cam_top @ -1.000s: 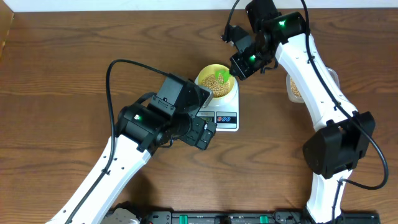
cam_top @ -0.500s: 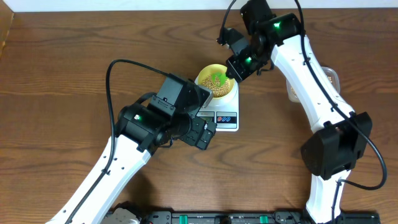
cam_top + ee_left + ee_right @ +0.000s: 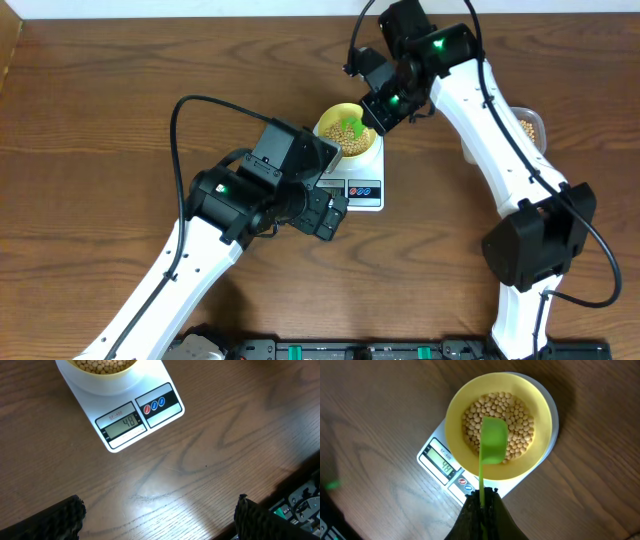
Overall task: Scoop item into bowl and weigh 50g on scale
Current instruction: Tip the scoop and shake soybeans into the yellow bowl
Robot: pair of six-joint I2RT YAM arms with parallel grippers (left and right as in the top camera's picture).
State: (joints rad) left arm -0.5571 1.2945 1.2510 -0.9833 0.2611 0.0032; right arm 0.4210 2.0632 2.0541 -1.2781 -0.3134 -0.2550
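Wood-grain table (image 3: pixel 215 445); left end effector (image 3: pixel 160 519) spread wide, right end effector (image 3: pixel 481 509) clenched on green scoop (image 3: pixel 493 442), apparently empty

Beans (image 3: pixel 520 415) in bowl (image 3: pixel 455 422), bowl on scale (image 3: pixel 140 415), scoop (image 3: pixel 493 440) over bowl, tub (image 3: pixel 530 127) right of scale

On the brown wooden tabletop (image 3: pixel 100 120) the white scale (image 3: pixel 362 188) carries the pale yellow bowl (image 3: pixel 323 126), partly filled with tan beans (image 3: pixel 352 146). The right tool (image 3: pixel 383 108) hangs over the bowl's rim on the side away from the display, and a green scoop (image 3: pixel 351 127) reaches out over the beans. The dark left tool (image 3: pixel 322 212) sits just beside the scale's front left corner. A clear tub (image 3: pixel 530 128) holding more beans shows from behind the right arm.
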